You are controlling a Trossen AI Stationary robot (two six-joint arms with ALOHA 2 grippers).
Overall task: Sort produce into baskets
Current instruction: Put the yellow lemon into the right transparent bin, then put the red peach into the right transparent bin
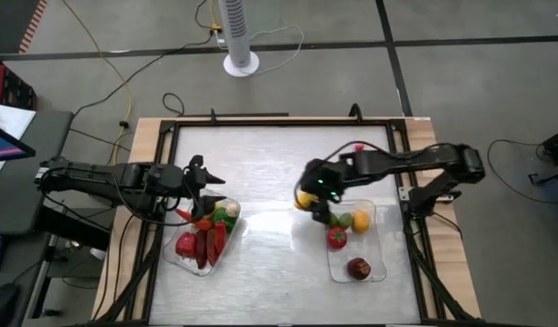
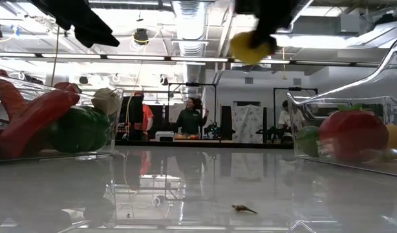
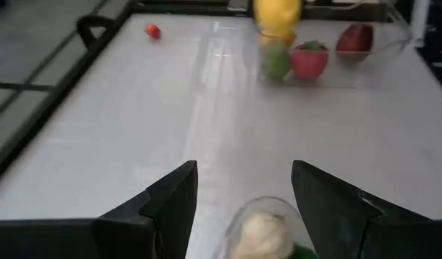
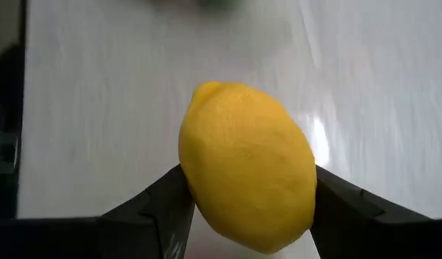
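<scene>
A yellow lemon (image 4: 246, 165) hangs above the table with my right gripper (image 4: 250, 216) shut on it, just left of the right basket (image 1: 381, 272). That clear tray holds a red tomato (image 1: 337, 238), a green piece (image 1: 344, 221), an orange piece (image 1: 361, 221) and a dark red one (image 1: 357, 268). My left gripper (image 3: 242, 208) hovers open over the far end of the left basket (image 1: 174, 259), with nothing between its fingers. This tray holds red peppers (image 1: 211, 243), a green piece (image 2: 79, 129) and a white piece (image 3: 264, 234). My right gripper pinches the lemon's two long sides (image 4: 196, 194) between its two fingers (image 4: 152, 212), at the end nearer the wrist. The fingers slant down from the table's right side. The lemon's pointed end faces away from the gripper, and it hangs clear of the table.
A small red piece (image 3: 153, 31) lies on the table near its far edge. A tiny brown scrap (image 2: 244, 208) lies near the front edge. Bare tabletop (image 1: 270, 227) stretches between the two trays. A dark frame (image 1: 261, 123) runs round the table.
</scene>
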